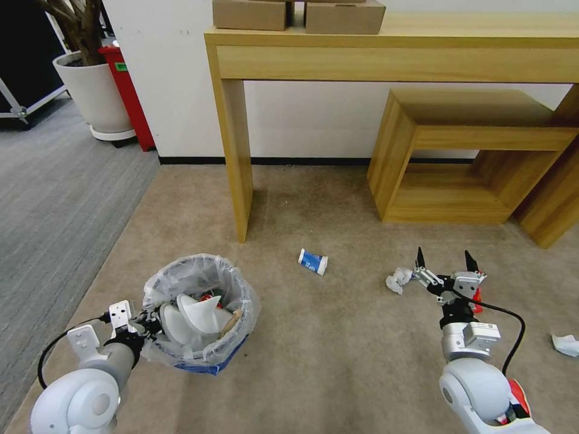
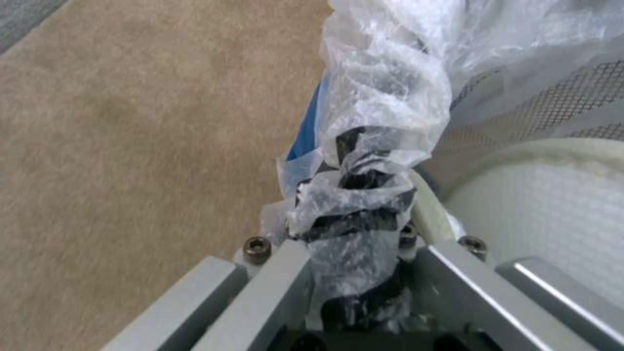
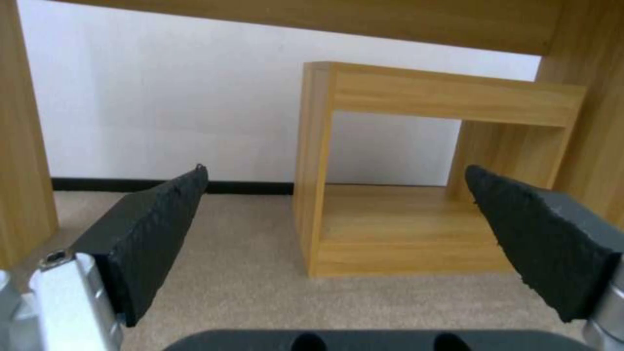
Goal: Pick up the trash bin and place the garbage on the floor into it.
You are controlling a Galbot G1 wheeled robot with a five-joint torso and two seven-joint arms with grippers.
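Overhead, my left gripper (image 1: 140, 325) pinches the small blue bag-lined trash bin (image 1: 199, 313), white slippers already inside; a blue-and-white paper cup and crumpled white paper (image 1: 397, 280) remain on the carpet. Left wrist: fingers (image 2: 354, 187) clamp the rim. Right wrist: my right gripper (image 3: 338, 214) has fingers spread, empty.

Bright even indoor light, soft shadows, bowed edges, wrist views perhaps blurred

Left gripper (image 2: 354, 273) fingers (image 2: 286, 282) clamped on trash bin (image 2: 305, 131) liner, above beige carpet (image 2: 130, 146)
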